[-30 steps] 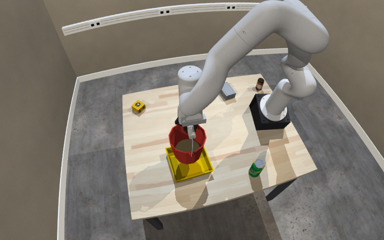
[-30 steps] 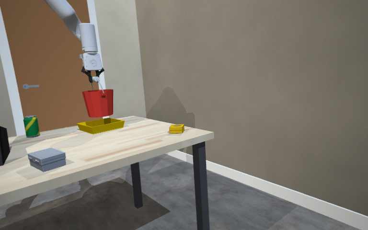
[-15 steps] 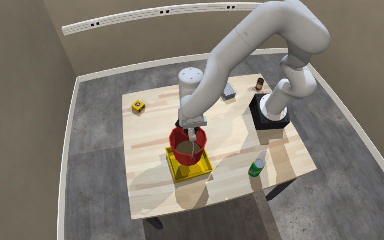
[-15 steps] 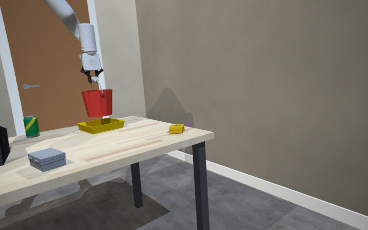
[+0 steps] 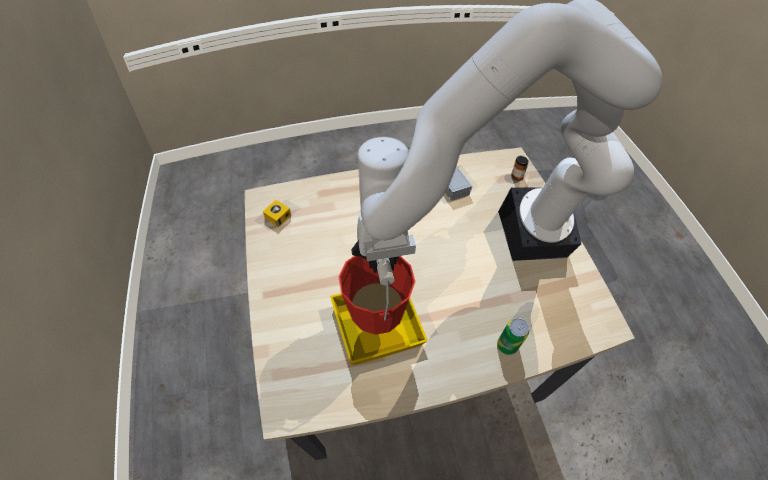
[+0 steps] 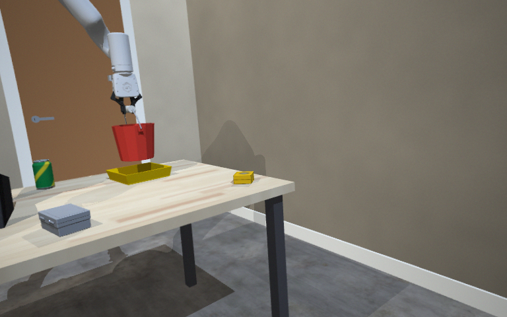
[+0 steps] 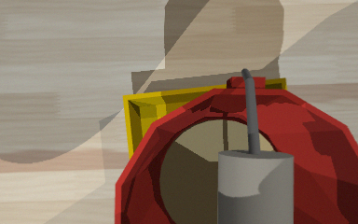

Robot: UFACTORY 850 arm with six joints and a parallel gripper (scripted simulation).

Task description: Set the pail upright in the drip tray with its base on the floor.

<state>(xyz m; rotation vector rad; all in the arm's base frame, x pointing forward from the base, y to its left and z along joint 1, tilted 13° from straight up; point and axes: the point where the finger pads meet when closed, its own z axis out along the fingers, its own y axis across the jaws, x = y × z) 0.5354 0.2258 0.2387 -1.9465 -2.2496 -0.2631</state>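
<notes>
A red pail (image 5: 376,294) hangs upright from its wire handle with a grey grip (image 7: 255,187). My gripper (image 6: 126,105) is shut on that grip. The pail (image 6: 133,141) hangs in the air above the yellow drip tray (image 6: 138,172), with a clear gap between its base and the tray's rim. From above, the pail covers the far part of the tray (image 5: 378,335). In the wrist view the pail (image 7: 233,159) fills the lower frame and the tray's far left corner (image 7: 144,112) shows behind it. The fingers themselves are hidden in the wrist view.
A green can (image 5: 513,335) stands near the table's right front edge. A small yellow box (image 5: 276,212), a grey box (image 5: 458,183) and a brown jar (image 5: 519,168) lie farther back. The black arm base (image 5: 539,225) is at the right.
</notes>
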